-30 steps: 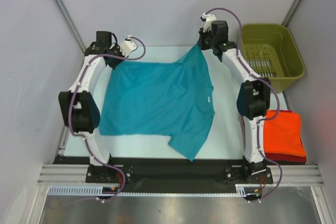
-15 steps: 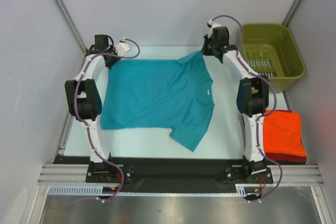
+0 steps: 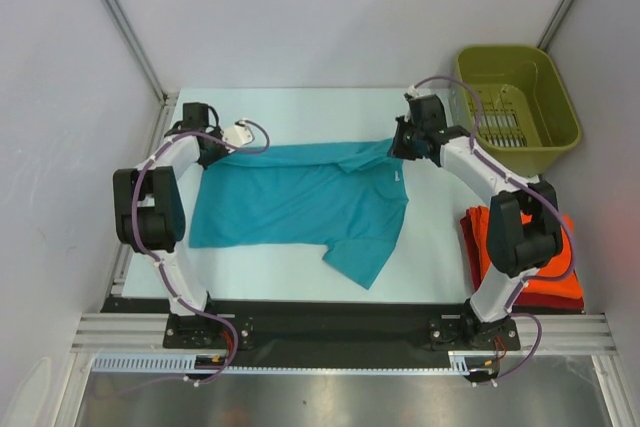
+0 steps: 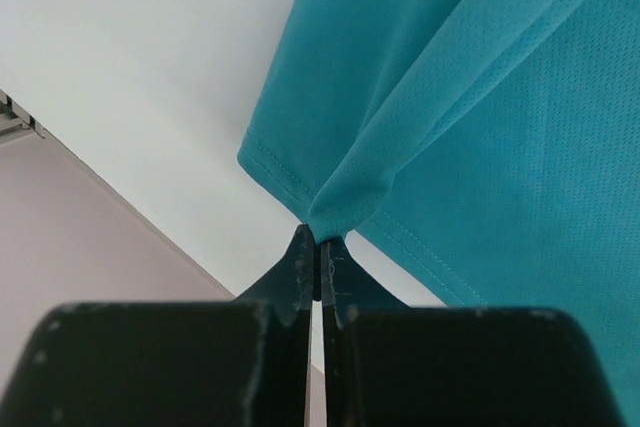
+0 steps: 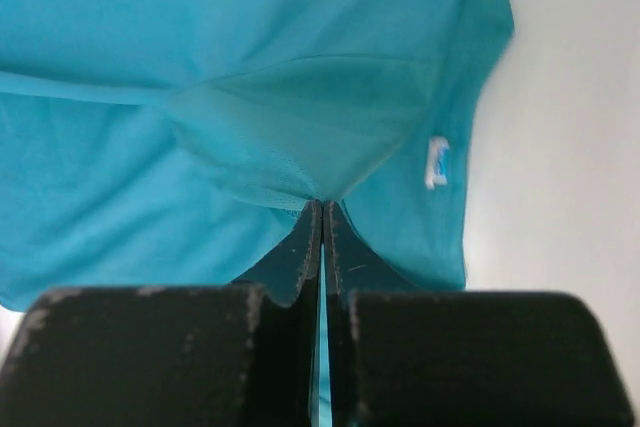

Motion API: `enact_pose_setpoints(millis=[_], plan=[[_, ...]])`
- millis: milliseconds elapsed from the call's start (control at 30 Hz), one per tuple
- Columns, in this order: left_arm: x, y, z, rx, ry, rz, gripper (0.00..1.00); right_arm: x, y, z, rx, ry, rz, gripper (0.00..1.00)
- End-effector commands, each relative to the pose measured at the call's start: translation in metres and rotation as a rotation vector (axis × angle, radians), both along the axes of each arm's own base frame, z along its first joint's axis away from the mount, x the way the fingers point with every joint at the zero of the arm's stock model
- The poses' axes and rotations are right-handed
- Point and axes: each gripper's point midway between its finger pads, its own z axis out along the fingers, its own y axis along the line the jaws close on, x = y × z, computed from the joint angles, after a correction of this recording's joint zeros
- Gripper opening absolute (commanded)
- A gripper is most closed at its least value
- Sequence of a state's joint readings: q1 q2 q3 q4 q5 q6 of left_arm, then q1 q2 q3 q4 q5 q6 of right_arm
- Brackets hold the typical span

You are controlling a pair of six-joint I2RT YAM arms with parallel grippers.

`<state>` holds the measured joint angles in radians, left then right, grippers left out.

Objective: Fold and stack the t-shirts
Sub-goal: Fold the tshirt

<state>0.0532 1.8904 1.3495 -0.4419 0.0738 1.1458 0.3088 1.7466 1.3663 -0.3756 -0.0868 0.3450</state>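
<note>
A teal t-shirt [image 3: 300, 202] lies across the middle of the table, its far edge folded over toward the near side. My left gripper [image 3: 222, 150] is shut on its far left corner; the left wrist view shows the hem [image 4: 335, 209] pinched at my left gripper [image 4: 319, 239]. At the far right of the shirt, my right gripper [image 3: 398, 147] is shut on a sleeve; in the right wrist view the teal cloth [image 5: 300, 137] bunches at my right gripper [image 5: 322, 205]. A white label [image 5: 435, 162] shows at the collar. Folded orange-red and dark red t-shirts [image 3: 555, 272] lie stacked at the near right.
An olive-green plastic bin [image 3: 520, 102] stands at the far right corner. Grey walls with metal posts close in the white table [image 3: 300, 112] on the left, right and back. My right arm's elbow hangs over the orange-red stack.
Both grippers have moved toward the near side with the shirt's far edge, folding it over onto the shirt. The right arm's elbow has swung out to the right over the orange-red stack.
</note>
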Motion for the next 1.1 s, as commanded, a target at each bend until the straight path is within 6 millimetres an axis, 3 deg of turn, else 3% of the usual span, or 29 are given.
enact_pose_setpoints(millis=[0, 167, 400, 467, 500, 533, 600, 667, 700, 733, 800, 833, 867, 900, 967, 1000, 1067], plan=[[0.01, 0.015, 0.027, 0.045, -0.088, -0.012, 0.01, -0.02, -0.008, -0.004, 0.033, 0.051, -0.07, 0.0], [0.01, 0.018, 0.025, 0.059, -0.077, -0.02, 0.0, -0.052, -0.005, -0.038, 0.003, 0.121, -0.071, 0.0], [0.0, 0.016, 0.013, 0.061, -0.025, -0.043, 0.0, -0.064, -0.006, -0.056, -0.009, 0.16, -0.069, 0.0], [-0.001, 0.015, 0.01, 0.058, -0.011, -0.042, 0.14, -0.063, -0.002, -0.056, 0.002, 0.168, -0.055, 0.01], [-0.002, 0.016, 0.011, 0.054, -0.008, -0.04, 0.27, -0.063, -0.001, -0.058, 0.005, 0.178, -0.054, 0.2], [-0.002, 0.012, 0.013, 0.04, 0.004, -0.048, 0.46, -0.062, 0.001, -0.057, 0.004, 0.183, -0.047, 0.32], [-0.006, 0.011, 0.021, 0.014, 0.026, -0.056, 0.58, -0.064, -0.008, -0.056, -0.032, 0.202, -0.066, 0.45], [-0.009, 0.0, 0.04, -0.079, 0.035, -0.071, 0.67, -0.056, -0.02, -0.038, -0.051, 0.143, -0.098, 0.5], [-0.026, 0.003, 0.042, -0.139, 0.102, -0.055, 0.7, -0.048, -0.028, -0.028, -0.039, 0.108, -0.121, 0.55], [-0.012, -0.011, 0.071, -0.249, 0.048, -0.094, 0.73, -0.042, -0.03, -0.021, -0.027, 0.075, -0.115, 0.56], [-0.007, -0.005, 0.084, -0.383, 0.048, -0.01, 0.75, -0.022, -0.029, -0.005, 0.028, 0.012, -0.108, 0.54], [0.006, -0.001, 0.094, -0.415, 0.001, 0.036, 0.74, -0.013, -0.035, -0.004, 0.032, 0.007, -0.122, 0.51], [0.013, 0.006, 0.089, -0.43, -0.011, 0.167, 0.73, 0.003, -0.035, -0.009, 0.021, 0.001, -0.121, 0.43], [0.033, 0.014, 0.082, -0.41, -0.066, 0.219, 0.71, 0.011, -0.035, -0.012, 0.017, -0.004, -0.121, 0.41], [0.039, 0.02, 0.063, -0.382, -0.051, 0.326, 0.69, 0.03, -0.027, -0.028, 0.04, 0.014, -0.1, 0.43], [0.044, 0.015, 0.047, -0.377, -0.03, 0.342, 0.69, 0.044, -0.024, -0.019, 0.05, -0.013, -0.099, 0.48], [0.048, 0.01, 0.038, -0.376, -0.015, 0.368, 0.7, 0.06, -0.022, -0.021, 0.053, -0.038, -0.099, 0.51]])
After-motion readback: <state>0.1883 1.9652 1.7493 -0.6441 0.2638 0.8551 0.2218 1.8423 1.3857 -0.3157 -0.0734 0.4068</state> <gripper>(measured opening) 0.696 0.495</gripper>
